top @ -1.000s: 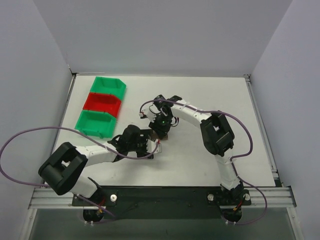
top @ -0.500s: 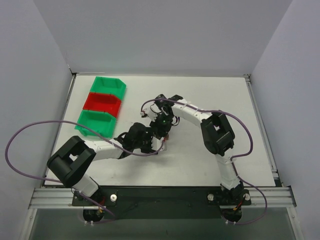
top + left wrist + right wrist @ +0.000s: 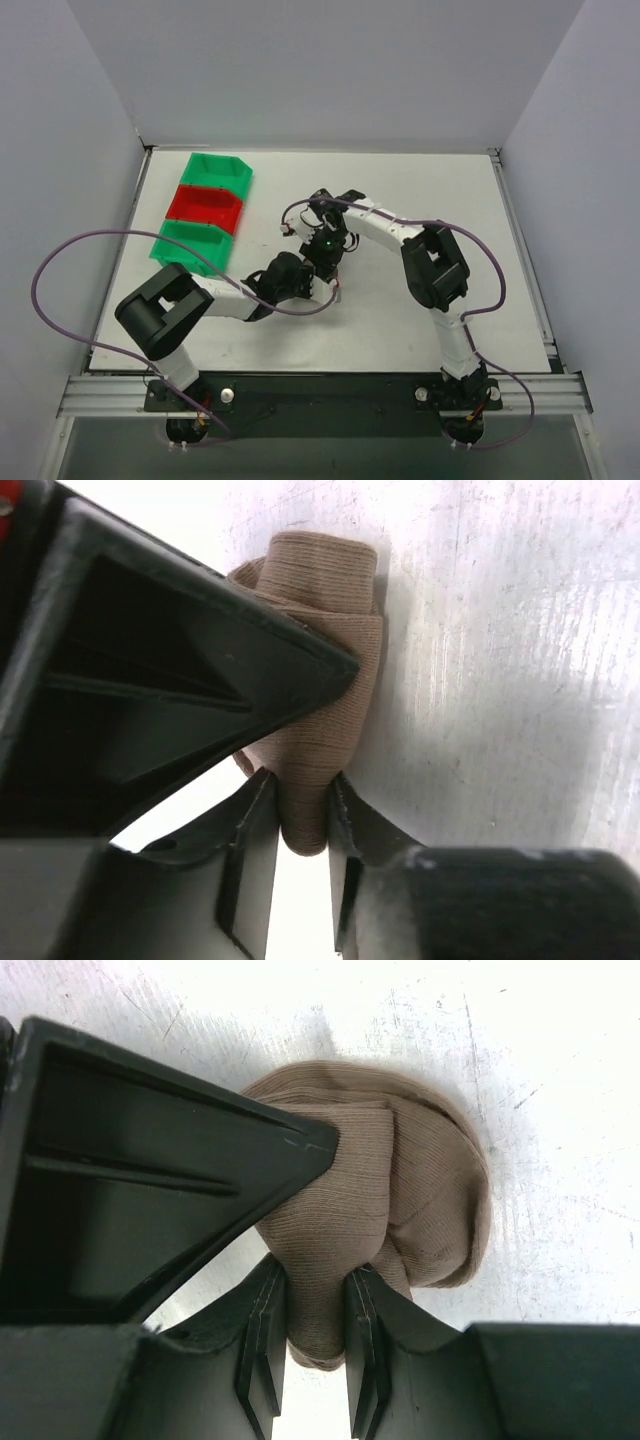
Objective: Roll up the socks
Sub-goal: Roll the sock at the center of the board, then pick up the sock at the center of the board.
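Left end effector (image 3: 300, 805) and right end effector (image 3: 315, 1295) clench socks (image 3: 335, 670), seemingly pointing down at a slant.

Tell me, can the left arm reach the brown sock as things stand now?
Yes, it seems so: the left tool is shut on a fold of the sock, and the right tool grips another part without blocking it.

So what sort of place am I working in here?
Looks like a lab robot cell, not a home: a bare white table boxed in by plain walls, arms bolted to a metal rail, and three plastic bins in a row.
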`<action>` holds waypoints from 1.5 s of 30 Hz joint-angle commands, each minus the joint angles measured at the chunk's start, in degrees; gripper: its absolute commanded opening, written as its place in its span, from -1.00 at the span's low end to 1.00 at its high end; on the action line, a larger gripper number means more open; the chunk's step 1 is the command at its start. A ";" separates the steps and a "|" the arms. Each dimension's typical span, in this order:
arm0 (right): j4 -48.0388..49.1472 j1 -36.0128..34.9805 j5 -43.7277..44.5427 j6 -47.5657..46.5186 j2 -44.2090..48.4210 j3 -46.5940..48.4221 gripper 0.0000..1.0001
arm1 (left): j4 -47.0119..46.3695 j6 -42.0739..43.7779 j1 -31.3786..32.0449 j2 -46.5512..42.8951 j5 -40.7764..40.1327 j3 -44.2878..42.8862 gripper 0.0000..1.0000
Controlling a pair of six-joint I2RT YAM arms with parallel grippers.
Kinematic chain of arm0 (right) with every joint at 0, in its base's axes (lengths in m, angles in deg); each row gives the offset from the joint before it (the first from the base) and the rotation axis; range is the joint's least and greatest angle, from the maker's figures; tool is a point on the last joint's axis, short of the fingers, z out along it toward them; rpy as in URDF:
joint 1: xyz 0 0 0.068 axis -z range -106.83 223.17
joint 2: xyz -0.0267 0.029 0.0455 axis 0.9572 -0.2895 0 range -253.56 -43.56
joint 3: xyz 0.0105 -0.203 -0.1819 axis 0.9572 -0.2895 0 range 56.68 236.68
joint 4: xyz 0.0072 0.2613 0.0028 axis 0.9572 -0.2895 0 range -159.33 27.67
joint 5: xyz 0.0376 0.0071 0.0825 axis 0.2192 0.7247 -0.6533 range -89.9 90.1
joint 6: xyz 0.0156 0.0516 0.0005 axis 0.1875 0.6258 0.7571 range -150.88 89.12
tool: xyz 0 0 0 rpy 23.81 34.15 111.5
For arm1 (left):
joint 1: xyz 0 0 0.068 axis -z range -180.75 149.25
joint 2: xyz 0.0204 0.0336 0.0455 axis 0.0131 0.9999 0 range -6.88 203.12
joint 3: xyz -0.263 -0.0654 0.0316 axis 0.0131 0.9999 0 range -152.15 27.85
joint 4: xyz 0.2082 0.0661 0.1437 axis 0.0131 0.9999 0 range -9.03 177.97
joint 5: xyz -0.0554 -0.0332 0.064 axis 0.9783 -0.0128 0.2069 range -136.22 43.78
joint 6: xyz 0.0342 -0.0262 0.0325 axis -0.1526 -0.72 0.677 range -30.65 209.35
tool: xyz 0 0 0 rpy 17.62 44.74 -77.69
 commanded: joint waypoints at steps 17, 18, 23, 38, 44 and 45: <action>-16.69 5.16 -9.36 3.21 -3.39 12.50 0.13 | -3.98 3.80 3.31 2.67 -5.22 2.86 -0.95; -16.78 5.60 -9.36 3.38 -3.83 13.04 0.15 | -3.80 3.89 3.31 2.59 -5.04 2.86 -1.00; -17.13 6.75 -8.92 3.74 -5.59 14.45 0.16 | -2.22 4.24 3.31 2.58 -4.25 2.07 -1.00; -22.57 10.26 -12.95 11.47 -15.87 24.46 0.47 | 1.92 4.86 2.52 0.56 -1.52 0.05 -1.00; -26.71 10.44 -22.17 10.86 -18.16 24.30 0.47 | 2.44 4.86 2.52 0.65 -2.14 -0.48 -1.00; -26.63 10.35 -23.15 11.12 -17.98 23.51 0.48 | 2.44 4.77 2.43 0.56 -2.14 -0.57 -1.00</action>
